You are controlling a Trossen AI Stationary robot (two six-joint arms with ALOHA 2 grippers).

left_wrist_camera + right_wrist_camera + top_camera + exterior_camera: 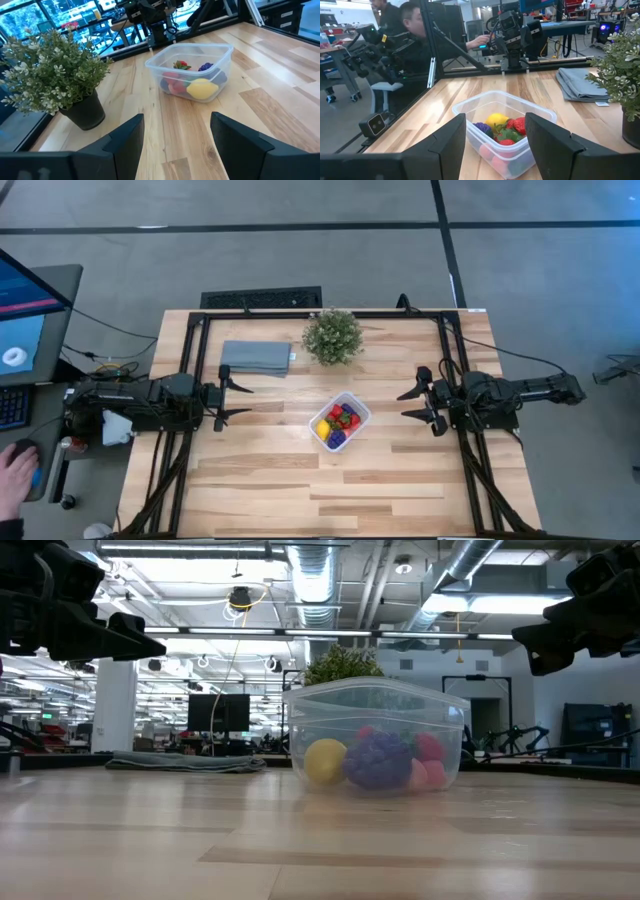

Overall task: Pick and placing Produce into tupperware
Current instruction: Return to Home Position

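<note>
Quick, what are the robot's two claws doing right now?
Left gripper: open, holding nothing.
Right gripper: open, holding nothing.

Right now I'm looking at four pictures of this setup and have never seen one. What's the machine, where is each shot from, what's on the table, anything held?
It is a table robot with two dark arms, each ending in a two-finger claw. One picture looks straight down: the left gripper and the right gripper sit at opposite sides of the wooden table, both open and empty. One picture sits at table height, looking across into the room. The other two come from cameras on each wrist, looking out past that arm's own fingers.

In the middle stands a clear plastic box holding small toy fruit: a yellow piece, a purple one and red strawberries. Further back are a potted plant and a folded grey cloth. No fruit lies loose on the table. A person's hand shows at a desk beside the table.
</note>
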